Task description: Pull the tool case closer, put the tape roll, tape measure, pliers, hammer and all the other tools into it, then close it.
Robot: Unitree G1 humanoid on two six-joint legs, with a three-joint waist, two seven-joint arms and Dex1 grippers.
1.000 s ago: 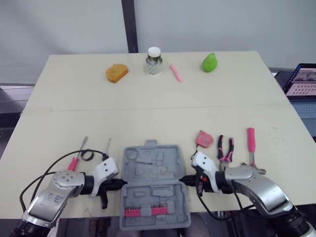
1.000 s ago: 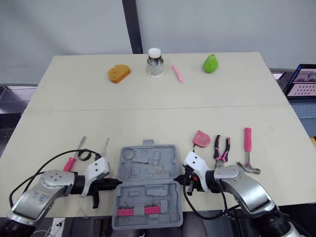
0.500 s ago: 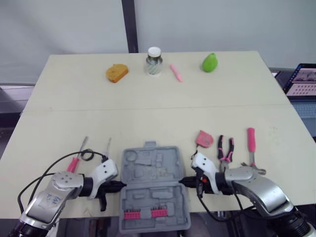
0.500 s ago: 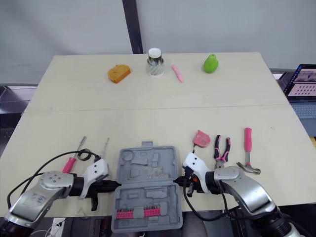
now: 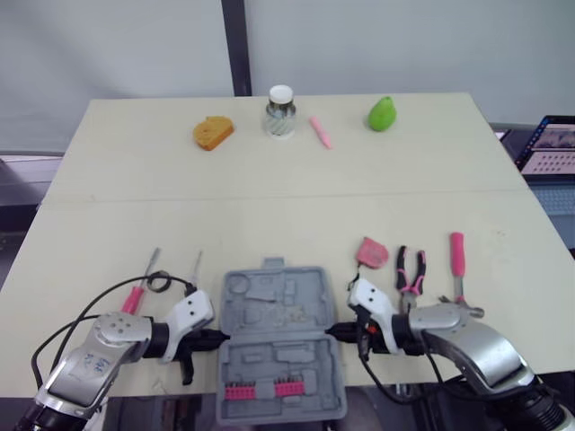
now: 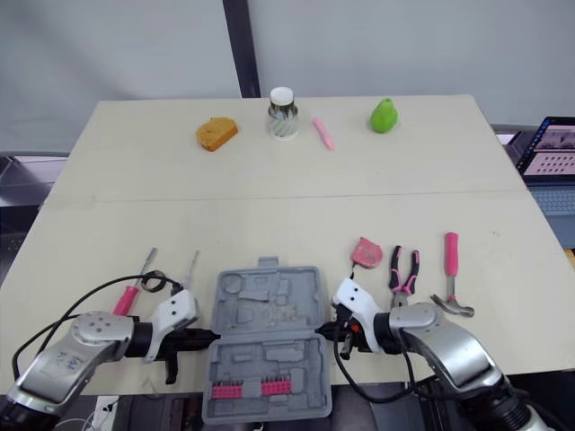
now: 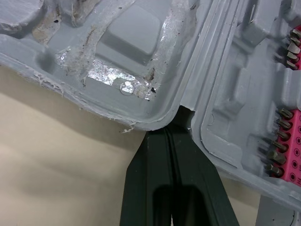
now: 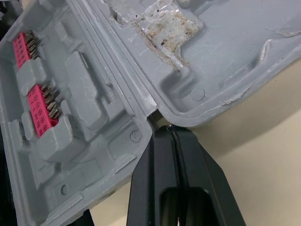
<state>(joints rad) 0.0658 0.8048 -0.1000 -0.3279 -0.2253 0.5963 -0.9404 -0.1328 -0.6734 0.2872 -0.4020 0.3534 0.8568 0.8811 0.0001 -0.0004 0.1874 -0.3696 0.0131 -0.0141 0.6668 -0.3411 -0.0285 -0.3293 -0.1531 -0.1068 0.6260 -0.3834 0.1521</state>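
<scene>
Only a small change is seen against a second ago: the tool case (image 5: pixel 280 337) is drawn slightly nearer, the pink bit strips (image 5: pixel 262 389) sit lower in the head views, and the near half now overhangs the table (image 5: pixel 269 197) edge. Little further travel is judged available, so the pull step can be taken as about done.

The left gripper (image 5: pixel 218 337) and right gripper (image 5: pixel 331 331) are both closed tight with nothing between the fingers. Their tips are pressed into the hinge notches on either side of the case.

The case is laid open flat. Only the bit strips are held in it, in the near half. The other moulded recesses are empty, with foil-like residue in the far half.

Nothing is loaded yet. The tape measure (image 5: pixel 371 252), pliers (image 5: pixel 411 269) and hammer (image 5: pixel 458 262) are left just right of the case, and a pink-handled screwdriver (image 5: pixel 137 294) is left of it. A small dark ring (image 5: pixel 160 282) beside it may be the tape roll or a cable loop; which one cannot be told. A lidded jar (image 5: pixel 280 110) stands at the far edge, its contents not made out.
</scene>
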